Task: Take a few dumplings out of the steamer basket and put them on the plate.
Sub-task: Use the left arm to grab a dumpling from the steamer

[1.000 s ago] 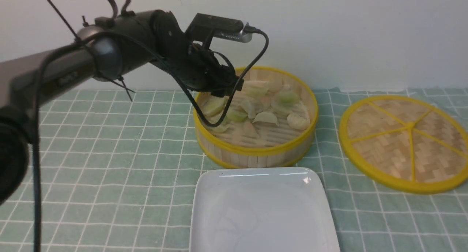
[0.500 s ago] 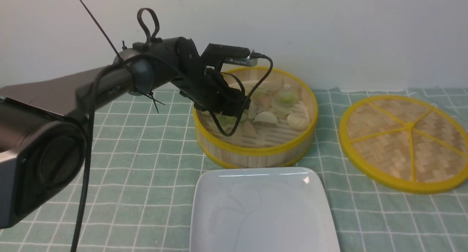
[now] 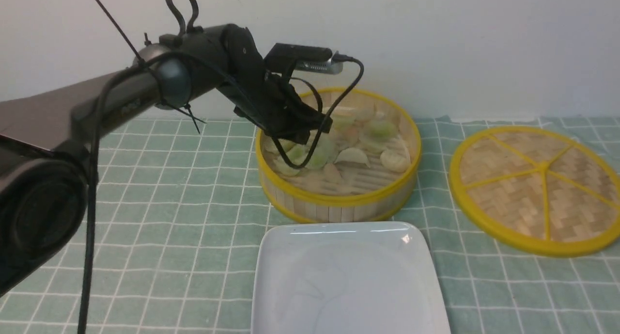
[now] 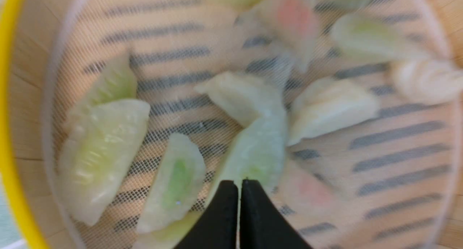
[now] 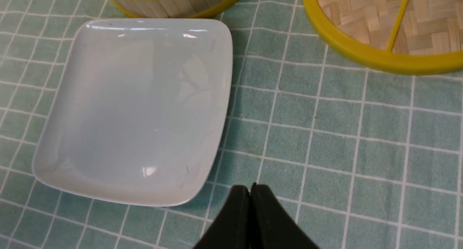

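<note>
The steamer basket point(image 3: 339, 198) stands at the back middle with several pale green, cream and pinkish dumplings point(image 3: 380, 129) on its slatted floor. My left gripper point(image 3: 312, 133) is over the basket's left part. In the left wrist view the left gripper point(image 4: 238, 182) is shut above a pale green dumpling point(image 4: 257, 151), which shows below it in the front view point(image 3: 322, 153). More dumplings point(image 4: 97, 151) lie around it. The white plate point(image 3: 348, 280) sits bare in front of the basket. My right gripper point(image 5: 250, 187) is shut and empty above the cloth by the plate's point(image 5: 137, 104) corner.
A flat woven bamboo disc with yellow spokes point(image 3: 537, 188) lies right of the basket; its rim shows in the right wrist view point(image 5: 379, 57). A green checked cloth point(image 3: 169, 203) covers the table. A white wall stands just behind the basket.
My left gripper went down into the basket's left part, then rose a little with its jaws shut. The plate and the disc have not moved.
</note>
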Available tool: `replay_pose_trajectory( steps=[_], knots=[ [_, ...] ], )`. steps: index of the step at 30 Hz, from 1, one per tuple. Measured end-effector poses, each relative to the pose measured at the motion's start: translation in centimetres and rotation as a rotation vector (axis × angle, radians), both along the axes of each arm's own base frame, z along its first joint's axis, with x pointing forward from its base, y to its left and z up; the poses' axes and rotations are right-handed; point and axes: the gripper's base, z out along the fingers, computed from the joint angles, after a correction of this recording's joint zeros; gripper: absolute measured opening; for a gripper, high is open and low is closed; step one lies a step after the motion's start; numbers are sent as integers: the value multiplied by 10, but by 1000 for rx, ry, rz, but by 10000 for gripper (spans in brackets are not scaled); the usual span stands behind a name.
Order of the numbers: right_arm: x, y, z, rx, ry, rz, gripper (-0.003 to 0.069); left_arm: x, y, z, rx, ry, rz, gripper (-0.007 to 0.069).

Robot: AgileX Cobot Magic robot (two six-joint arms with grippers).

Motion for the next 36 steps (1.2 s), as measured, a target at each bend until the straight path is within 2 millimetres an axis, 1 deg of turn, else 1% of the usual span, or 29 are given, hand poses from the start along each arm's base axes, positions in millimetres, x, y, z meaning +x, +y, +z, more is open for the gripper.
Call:
replay_pose_trajectory(
  steps=[1, 2, 4, 6, 10, 11, 12, 16, 18, 19, 20, 21, 25, 27, 29, 32, 35, 36],
  knots=[
    [0, 0, 0, 0, 0, 0, -15, -3, 1, 12, -5, -20, -5, -6],
    [0, 0, 0, 0, 0, 0, -15, -5, 2, 19, -5, -37, -15, -6],
    [0, 0, 0, 0, 0, 0, -15, -6, 2, 24, 3, -54, -37, -6],
    [0, 0, 0, 0, 0, 0, -15, -6, 1, 22, 22, -61, -74, -6],
    [0, 0, 0, 0, 0, 0, -15, -5, -2, 11, 49, -55, -118, 4],
    [0, 0, 0, 0, 0, 0, -15, -4, -6, 1, 69, -52, -146, 30],
    [0, 0, 0, 0, 0, 0, -15, -4, -6, 1, 71, -51, -149, 34],
    [0, 0, 0, -1, 0, 0, -15, -2, -19, -20, 124, -83, -211, 147],
    [0, -1, 0, -7, 0, -2, -15, 1, -22, -32, 152, -89, -227, 215],
    [0, -1, 0, -6, 0, -2, -15, 0, -23, -34, 155, -88, -230, 221],
    [0, -1, 0, -15, 1, -4, -15, 2, -23, -42, 175, -84, -237, 255],
    [0, -2, -1, -20, 1, -5, -15, 4, -22, -47, 199, -97, -244, 293],
    [0, -2, -1, -29, 2, -8, -15, 8, -21, -54, 213, -113, -242, 357],
    [0, -2, -1, -29, 2, -8, -15, 8, -22, -55, 213, -114, -243, 365],
    [0, -2, -1, -30, 2, -8, -15, 9, -23, -63, 225, -106, -248, 375],
    [0, -2, -1, -30, 2, -8, -15, 9, -23, -65, 226, -104, -248, 373],
    [0, -2, -1, -30, 2, -8, -15, 9, -23, -66, 223, -97, -242, 349],
    [0, -2, -1, -30, 1, -8, -15, 9, -23, -66, 218, -86, -234, 301]
  ],
)
